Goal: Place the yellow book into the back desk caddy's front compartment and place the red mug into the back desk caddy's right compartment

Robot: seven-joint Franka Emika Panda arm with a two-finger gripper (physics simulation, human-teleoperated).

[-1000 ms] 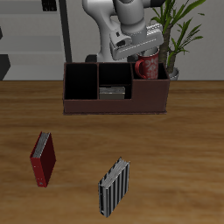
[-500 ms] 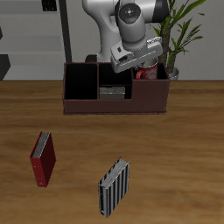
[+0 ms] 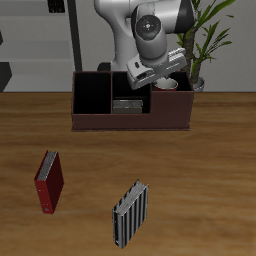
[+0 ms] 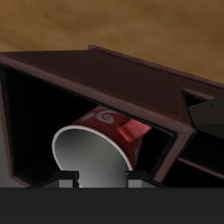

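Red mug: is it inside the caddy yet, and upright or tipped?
Inside and upright: the red mug sits within the caddy's end section, its white mouth facing the wrist camera.

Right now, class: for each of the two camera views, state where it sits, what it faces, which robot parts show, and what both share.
Exterior view: in front of and above the table, facing the robot; shows the arm and gripper over the back desk caddy.
Wrist view: on the gripper, looking into the caddy; only fingertips show.
Shared: the caddy and the red mug inside it.
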